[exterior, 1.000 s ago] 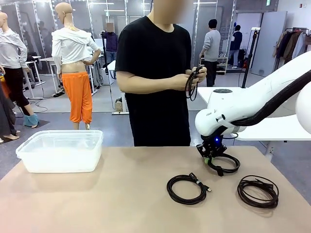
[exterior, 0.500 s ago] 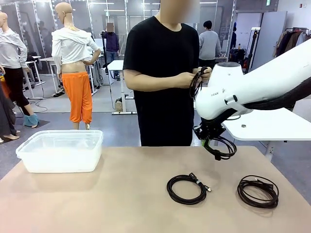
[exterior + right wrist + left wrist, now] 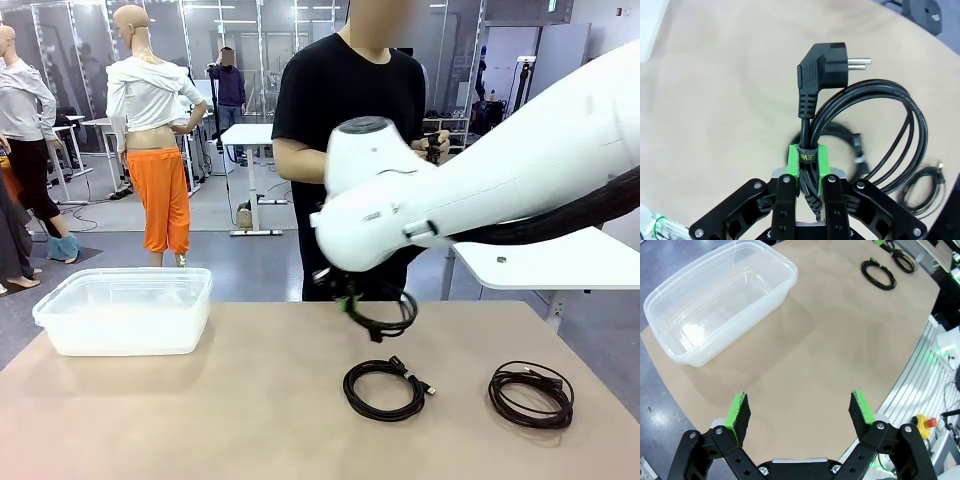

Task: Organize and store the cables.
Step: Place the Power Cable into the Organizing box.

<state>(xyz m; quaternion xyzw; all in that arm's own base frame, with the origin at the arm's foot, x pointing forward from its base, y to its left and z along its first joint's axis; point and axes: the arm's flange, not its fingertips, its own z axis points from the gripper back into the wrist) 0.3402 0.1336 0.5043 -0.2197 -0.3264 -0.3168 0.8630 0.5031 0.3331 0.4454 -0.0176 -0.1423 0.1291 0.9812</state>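
My right gripper (image 3: 808, 162) is shut on the band of a black coiled cable (image 3: 910, 117) whose plug (image 3: 824, 66) points away from the wrist. In the front view that gripper (image 3: 347, 299) holds the coil (image 3: 392, 316) in the air above the table's middle. Two more coiled cables lie on the table, one in the middle (image 3: 383, 388) and one at the right (image 3: 531, 394). Only the middle one also shows in the left wrist view. My left gripper (image 3: 800, 407) hangs open above bare tabletop, nothing between its fingers.
A clear plastic tub (image 3: 120, 285) stands empty at the table's far left, also in the left wrist view (image 3: 790, 271). A person in a black shirt stands at the far side, winding another cable (image 3: 432, 150) in both hands. The tabletop between tub and coils is bare.
My right arm has lifted its coil off the table's right side and carried it left to above the middle. The person has shifted slightly right. The left gripper has stayed open.
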